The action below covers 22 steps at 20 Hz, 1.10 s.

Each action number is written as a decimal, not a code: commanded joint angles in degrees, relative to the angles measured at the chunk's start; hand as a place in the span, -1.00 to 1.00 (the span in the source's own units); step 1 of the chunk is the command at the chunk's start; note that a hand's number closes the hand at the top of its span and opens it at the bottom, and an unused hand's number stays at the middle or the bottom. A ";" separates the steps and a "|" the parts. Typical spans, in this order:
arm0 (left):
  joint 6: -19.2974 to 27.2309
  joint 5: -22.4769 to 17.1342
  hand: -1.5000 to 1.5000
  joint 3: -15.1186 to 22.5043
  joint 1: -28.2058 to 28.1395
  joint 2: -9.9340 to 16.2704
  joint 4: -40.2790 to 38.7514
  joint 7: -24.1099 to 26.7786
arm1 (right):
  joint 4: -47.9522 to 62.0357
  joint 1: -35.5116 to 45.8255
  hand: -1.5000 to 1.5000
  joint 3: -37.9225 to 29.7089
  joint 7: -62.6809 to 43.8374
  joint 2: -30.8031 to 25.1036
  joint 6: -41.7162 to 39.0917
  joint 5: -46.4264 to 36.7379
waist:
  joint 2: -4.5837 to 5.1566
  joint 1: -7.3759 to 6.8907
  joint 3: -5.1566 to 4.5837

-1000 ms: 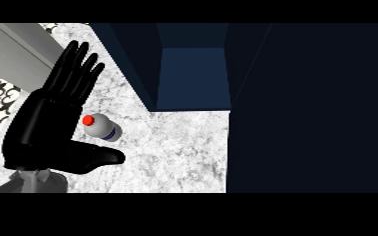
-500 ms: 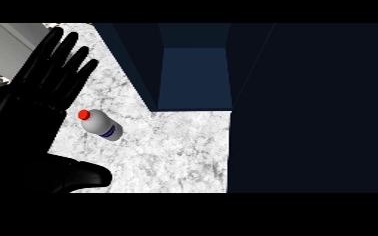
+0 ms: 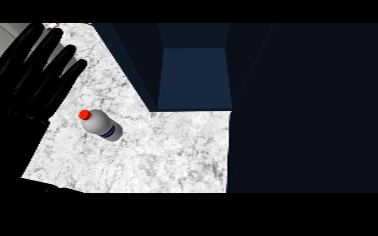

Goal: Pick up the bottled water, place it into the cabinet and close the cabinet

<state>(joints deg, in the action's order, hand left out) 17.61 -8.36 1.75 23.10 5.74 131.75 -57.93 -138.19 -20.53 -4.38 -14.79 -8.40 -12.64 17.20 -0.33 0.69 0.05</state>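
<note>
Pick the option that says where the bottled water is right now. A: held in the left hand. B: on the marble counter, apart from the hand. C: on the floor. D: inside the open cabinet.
B: the bottled water sits on the marble counter, right of the open left hand, which does not touch it; the cabinet holds nothing visible.

left hand (image 3: 33, 80) at 9 o'clock edge of view, open, fingers (image 3: 63, 67) straight & spread, pointing to 12–1 o'clock, holding nothing. right hand not visible.
</note>
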 commanded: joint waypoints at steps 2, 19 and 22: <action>2.09 2.64 -1.00 1.72 -0.24 0.09 1.57 -3.79 | -11.51 -5.54 -1.00 -2.02 -3.96 0.07 -1.34 10.76 | -0.08 0.38 0.00; -0.79 1.55 -1.00 -7.04 -11.21 4.75 2.29 0.00 | -12.35 -8.67 -1.00 -4.66 -3.69 1.23 -2.07 13.81 | -0.03 0.34 -0.15; -3.66 0.44 -1.00 -6.66 -14.71 5.16 -0.38 3.65 | -10.32 -10.79 -1.00 -5.50 0.46 1.21 -5.50 14.06 | 0.04 0.70 -0.10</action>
<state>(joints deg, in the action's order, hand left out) 17.16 -5.63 -2.20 10.82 8.98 133.74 -55.55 -137.87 -25.87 -7.61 -11.93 -7.35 -17.18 20.86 -0.31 0.97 -0.07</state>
